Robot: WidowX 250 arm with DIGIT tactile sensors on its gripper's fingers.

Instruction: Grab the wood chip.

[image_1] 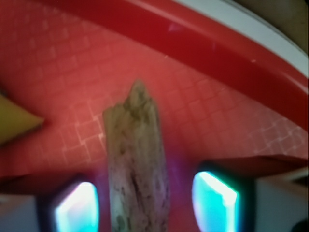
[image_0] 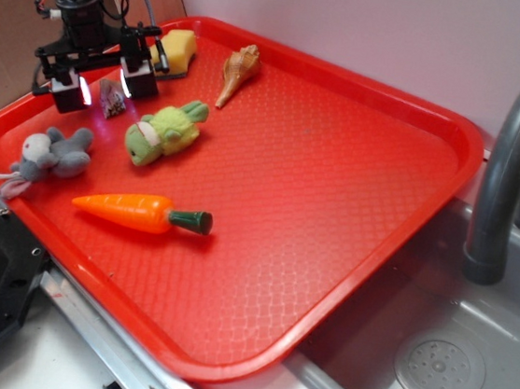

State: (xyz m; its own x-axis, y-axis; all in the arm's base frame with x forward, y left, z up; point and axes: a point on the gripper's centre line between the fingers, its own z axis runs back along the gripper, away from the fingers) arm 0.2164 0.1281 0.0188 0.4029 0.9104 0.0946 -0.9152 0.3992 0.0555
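The wood chip (image_0: 111, 98) is a small grey-brown sliver lying on the red tray (image_0: 338, 166) near its far left rim. My gripper (image_0: 102, 92) is open and low over the tray, one finger on each side of the chip. In the wrist view the chip (image_1: 136, 159) runs lengthwise between my two glowing pads (image_1: 77, 208), with a gap on both sides. My gripper (image_1: 145, 205) does not touch it.
On the tray lie a green plush toy (image_0: 164, 132), a grey plush mouse (image_0: 50, 157), an orange toy carrot (image_0: 140, 212), a tan seashell (image_0: 238, 75) and a yellow sponge (image_0: 175, 50). A sink (image_0: 438, 365) with a grey faucet (image_0: 517, 167) is on the right.
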